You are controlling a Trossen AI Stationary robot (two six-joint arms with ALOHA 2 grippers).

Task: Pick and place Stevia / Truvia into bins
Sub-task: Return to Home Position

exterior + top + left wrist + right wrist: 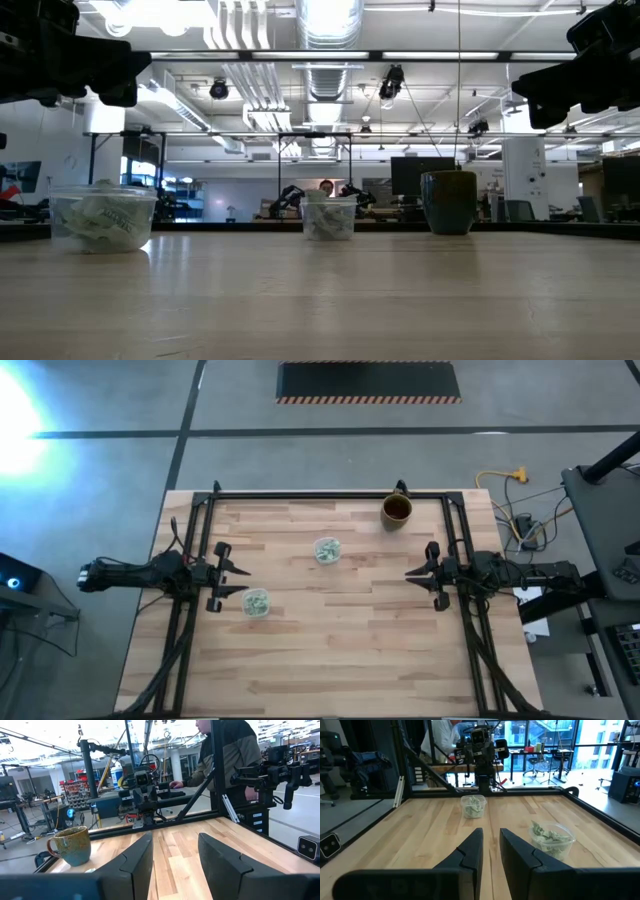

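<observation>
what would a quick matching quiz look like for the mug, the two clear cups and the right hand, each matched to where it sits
Things:
1. brown mug
2. clear cup at the low view's left
3. clear cup at the low view's centre
4. right hand

Places, by the high view:
a. near the middle of the table
b. at the table's right side, holding nothing
c. by the table edge at the top of the picture
d. just beside the left hand

Pairs: 1-c, 2-d, 3-a, 4-b
</observation>
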